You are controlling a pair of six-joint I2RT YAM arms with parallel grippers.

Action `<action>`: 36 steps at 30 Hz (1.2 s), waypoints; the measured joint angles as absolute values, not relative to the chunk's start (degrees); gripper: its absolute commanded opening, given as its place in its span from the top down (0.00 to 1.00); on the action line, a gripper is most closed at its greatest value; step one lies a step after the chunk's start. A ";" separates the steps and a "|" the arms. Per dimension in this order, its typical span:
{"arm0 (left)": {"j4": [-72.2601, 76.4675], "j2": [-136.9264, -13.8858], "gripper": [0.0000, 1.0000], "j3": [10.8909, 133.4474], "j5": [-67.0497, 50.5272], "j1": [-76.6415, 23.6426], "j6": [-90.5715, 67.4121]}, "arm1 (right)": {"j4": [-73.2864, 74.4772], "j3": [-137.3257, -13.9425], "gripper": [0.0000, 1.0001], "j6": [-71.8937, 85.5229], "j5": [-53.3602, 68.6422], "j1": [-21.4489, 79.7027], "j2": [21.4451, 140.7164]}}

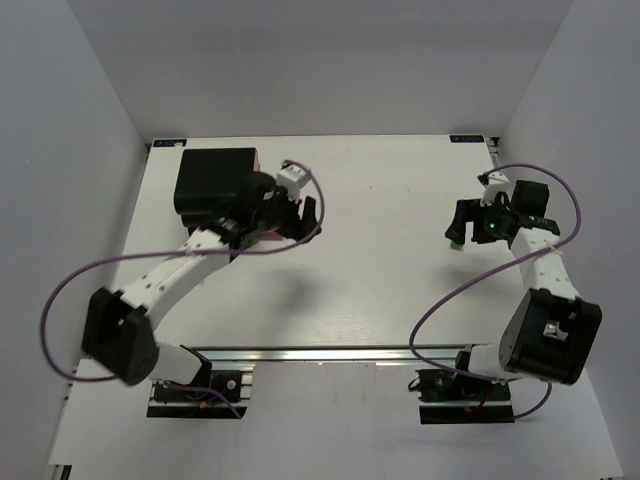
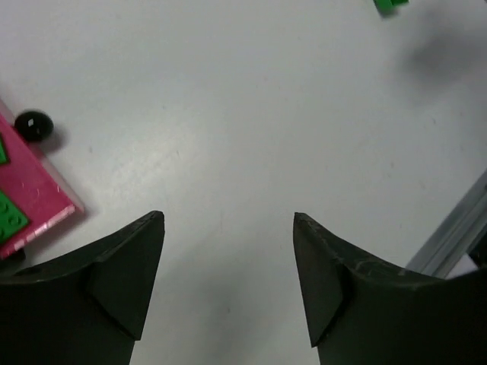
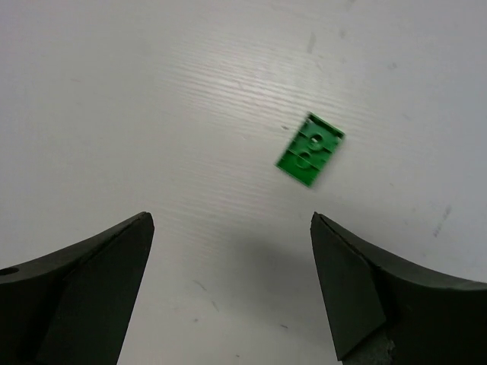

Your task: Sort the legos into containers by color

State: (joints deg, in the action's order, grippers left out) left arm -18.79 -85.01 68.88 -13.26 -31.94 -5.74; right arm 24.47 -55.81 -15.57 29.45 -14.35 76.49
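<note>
A small green lego [image 3: 310,150] lies flat on the white table, just ahead of my right gripper [image 3: 232,220] and a little to the right. That gripper is open and empty above the table. The top view shows the same lego [image 1: 455,244] at the tip of the right gripper [image 1: 458,225]. My left gripper [image 2: 228,220] is open and empty over bare table. To its left is a pink drawer [image 2: 34,194] with a round black knob [image 2: 33,125] and green bricks [image 2: 11,217] inside. Red and yellow legos are not in view.
The black cabinet [image 1: 215,180] stands at the back left, right behind the left gripper [image 1: 305,215]. A green piece [image 2: 392,4] shows at the top edge of the left wrist view. An aluminium rail [image 1: 330,355] runs along the table's near edge.
</note>
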 measured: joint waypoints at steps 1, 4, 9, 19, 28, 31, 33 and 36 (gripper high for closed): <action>-16.97 -80.34 0.17 64.05 -14.70 -31.86 -5.72 | 24.82 -55.94 0.11 -16.27 26.72 -14.35 77.80; -15.90 -69.17 0.17 54.19 -15.70 -32.08 -5.08 | 25.96 -57.06 0.11 -16.69 19.07 -14.39 82.67; -15.79 -60.42 0.14 50.96 -12.32 -32.03 -2.72 | 26.44 -62.89 0.11 -13.82 12.27 -14.00 92.01; -11.51 -47.20 0.13 47.99 -6.22 -31.97 -1.67 | 26.94 -74.26 0.15 -8.14 8.75 -9.74 105.43; -10.74 -47.29 0.13 47.29 -5.98 -31.97 -1.48 | 26.68 -73.63 0.27 -6.37 3.40 -6.72 107.42; -10.70 -47.29 0.13 47.29 -5.98 -31.97 -1.48 | 25.98 -71.90 0.32 -6.02 1.13 -6.26 107.42; -10.68 -47.29 0.13 47.27 -5.98 -31.97 -1.48 | 25.91 -71.11 0.35 -5.78 -0.10 -6.11 107.42; -10.68 -47.22 0.13 47.16 -5.98 -31.97 -1.48 | 25.54 -70.98 0.42 -5.26 -1.26 -5.87 107.55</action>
State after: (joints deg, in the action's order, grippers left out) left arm -10.68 -47.22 47.16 -5.98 -31.97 -1.48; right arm 25.54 -70.98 -5.26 -1.26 -5.87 107.55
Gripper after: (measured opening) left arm 0.873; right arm 0.629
